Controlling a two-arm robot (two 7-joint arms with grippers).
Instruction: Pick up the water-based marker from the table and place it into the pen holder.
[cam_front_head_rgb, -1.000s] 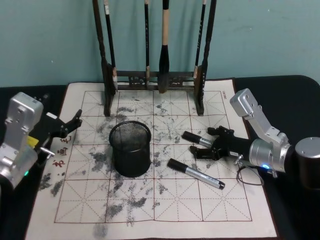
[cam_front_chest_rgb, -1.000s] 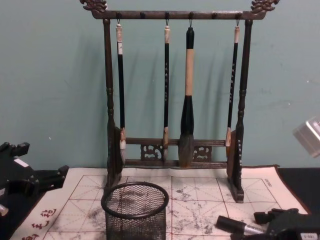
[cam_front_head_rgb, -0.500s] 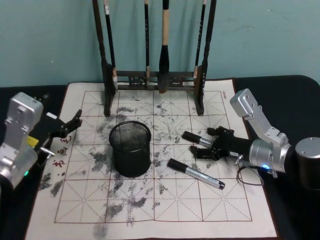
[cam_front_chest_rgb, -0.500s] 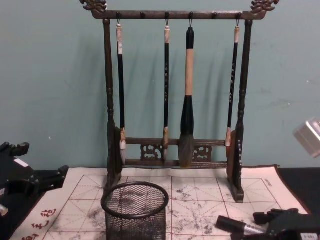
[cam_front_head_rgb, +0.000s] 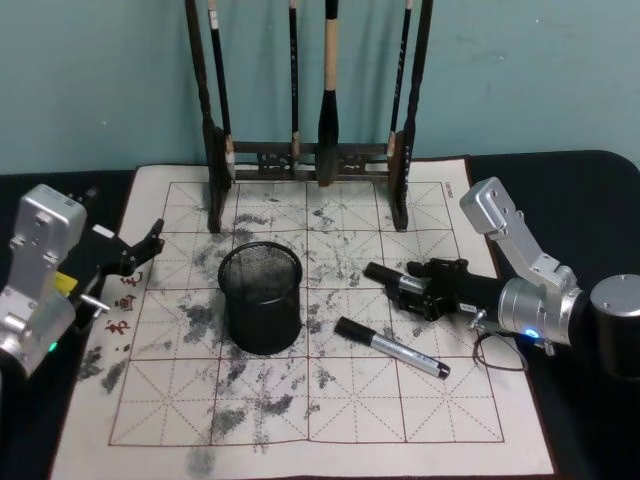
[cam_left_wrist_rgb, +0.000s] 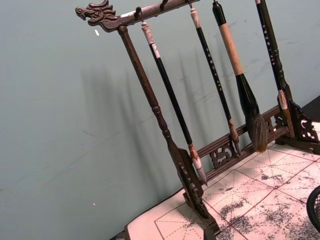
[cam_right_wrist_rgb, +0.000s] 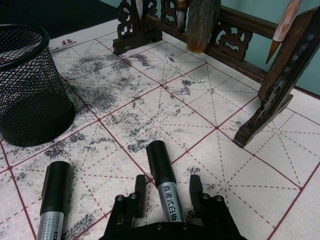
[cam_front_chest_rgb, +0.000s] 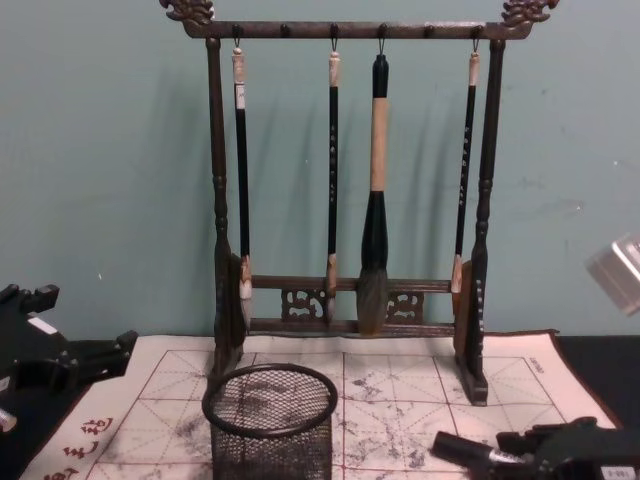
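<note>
Your right tool (cam_right_wrist_rgb: 167, 184) straddles the black-capped grey marker (cam_right_wrist_rgb: 159, 162), unclenched, at 3 o'clock of the black wire-mesh pen holder (cam_front_head_rgb: 261, 298). It looks light, stiff, slick: pinch mid-barrel. Left tool (cam_front_head_rgb: 146, 250) idles at 9 o'clock.

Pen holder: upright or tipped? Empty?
Upright and empty. The pen holder stands rim up on the mat, only mesh visible inside; a free marker lies nearby, a second marker inside the open right hand.
</note>
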